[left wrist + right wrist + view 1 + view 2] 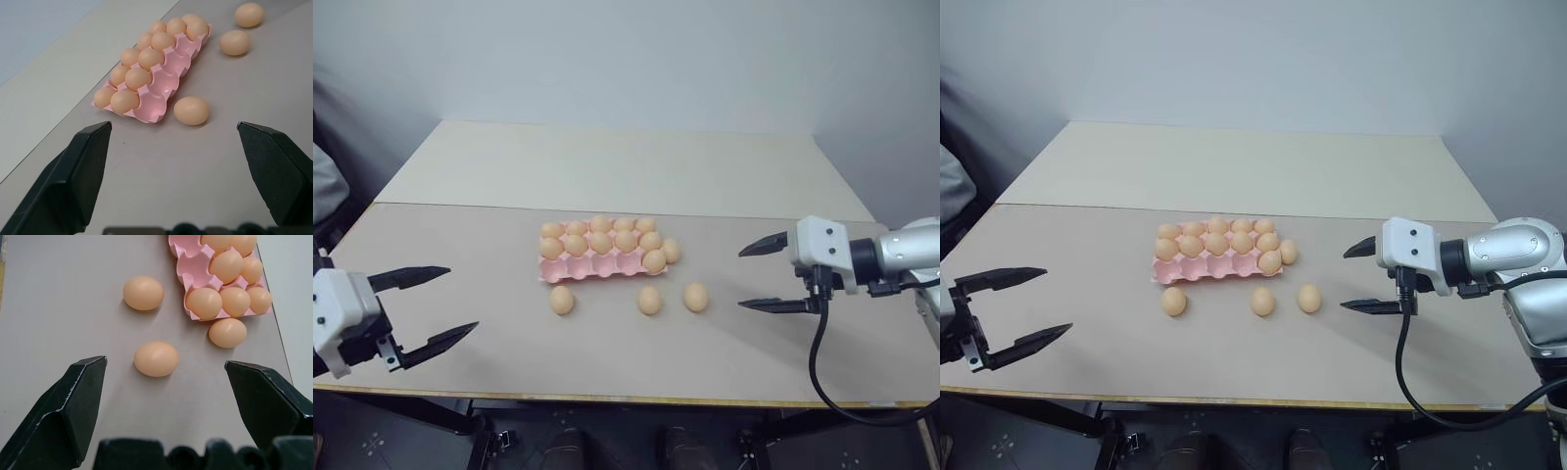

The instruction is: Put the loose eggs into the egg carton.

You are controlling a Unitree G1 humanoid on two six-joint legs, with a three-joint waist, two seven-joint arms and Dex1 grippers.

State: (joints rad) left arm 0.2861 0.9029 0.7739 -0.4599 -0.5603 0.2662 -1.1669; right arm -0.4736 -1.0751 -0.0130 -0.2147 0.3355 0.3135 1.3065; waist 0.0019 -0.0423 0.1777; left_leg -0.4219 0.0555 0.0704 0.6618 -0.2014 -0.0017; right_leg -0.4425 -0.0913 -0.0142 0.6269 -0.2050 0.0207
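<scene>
The pink egg carton (592, 266) lies mid-table, its two far rows full of eggs and its near row bare except for one egg at the right end. Three loose eggs lie in front of it: one on the left (562, 300), one in the middle (650, 300) and one on the right (696, 297). One more loose egg (671, 251) rests against the carton's right end. My left gripper (460, 300) hovers open near the table's front left, well short of the eggs. My right gripper (741, 279) hangs open just right of the right-hand egg (156, 359), nothing between its fingers (73, 401).
The table (607, 166) is two light boards joined by a seam behind the carton. Its front edge runs just below both grippers. A black cable (818, 362) loops down from the right wrist over the front right of the table.
</scene>
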